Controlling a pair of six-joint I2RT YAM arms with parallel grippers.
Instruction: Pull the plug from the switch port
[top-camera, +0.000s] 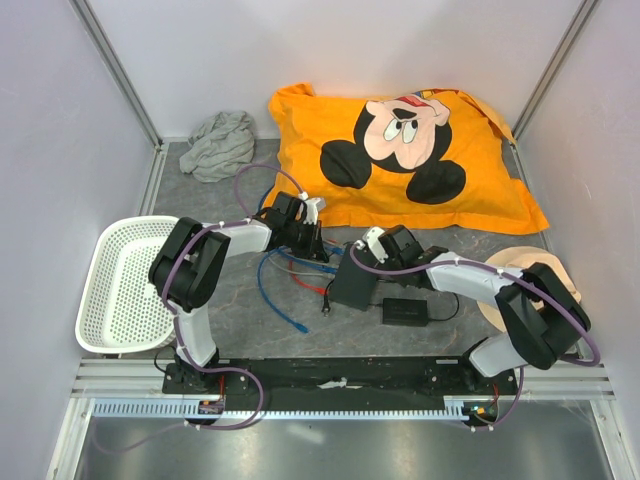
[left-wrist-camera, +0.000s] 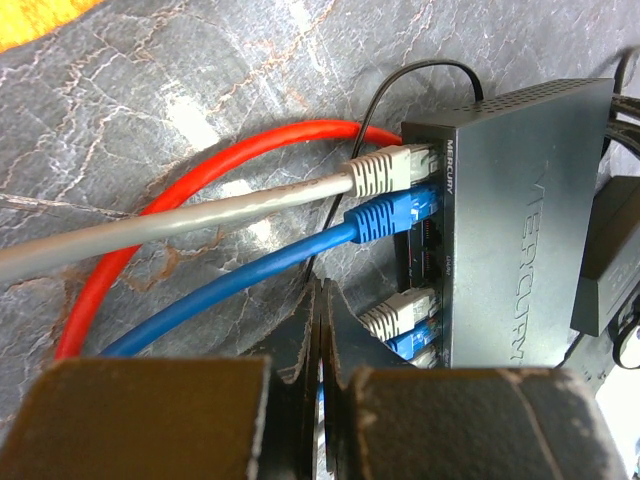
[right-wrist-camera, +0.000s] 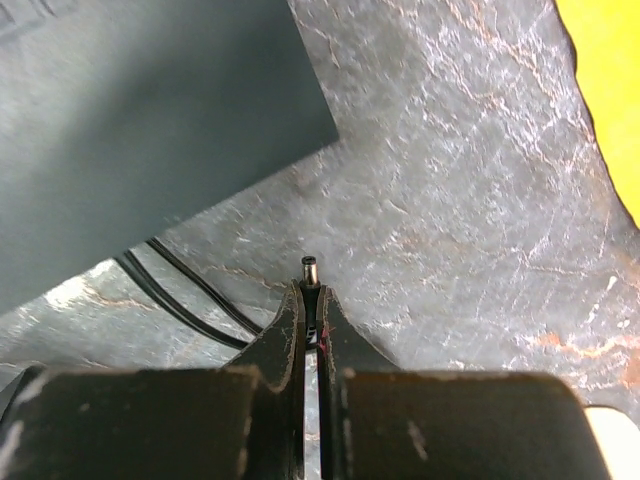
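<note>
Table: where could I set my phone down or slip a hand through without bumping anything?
Bare patches: between the grey cloth and the white basket, and in front, between the power brick and the black base rail. The middle is crowded with cables, the switch and the right gripper pinching a small plug.

The switch (top-camera: 350, 285) is lying near the middle of the table (top-camera: 240, 325), with the power brick (top-camera: 405, 312) sitting just beside it on the right. Cables (left-wrist-camera: 250, 205) are running leftward from sockets along the switch's left edge, past the left hand (left-wrist-camera: 320, 300), which is hanging near that edge. The right hand (right-wrist-camera: 312, 295) is pinching a plug (right-wrist-camera: 310, 267) off the switch's far end, apart from it. A basket (top-camera: 95, 290) is sitting at the table's left edge. A pillow (top-camera: 480, 190) is lying behind everything, with a cloth (top-camera: 220, 145) to its left.
</note>
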